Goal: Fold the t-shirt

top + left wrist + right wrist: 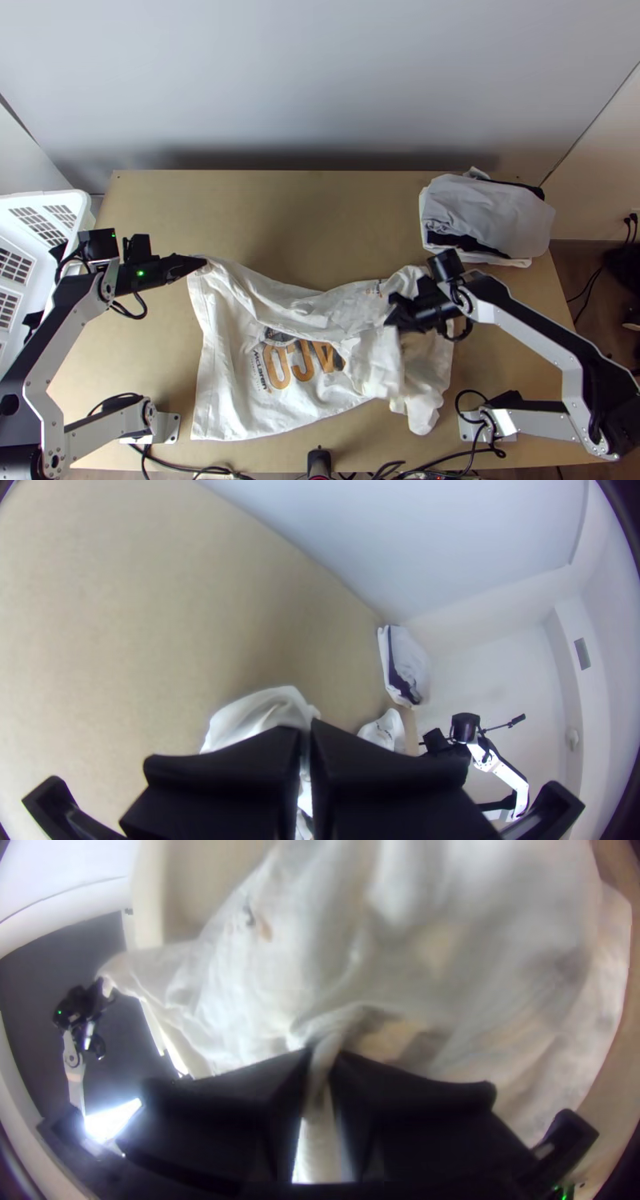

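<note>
The left end effector is clamped on a far corner of the t-shirt, likely to anchor that edge, while the right end effector pinches a gathered pleat on the opposite side. The t-shirt lies on the counter between the arms, spread at its left and bunched at its right, so the paired grips presumably serve to straighten it; a cloth pile occupies the far right corner, apparently to leave working room.
</note>
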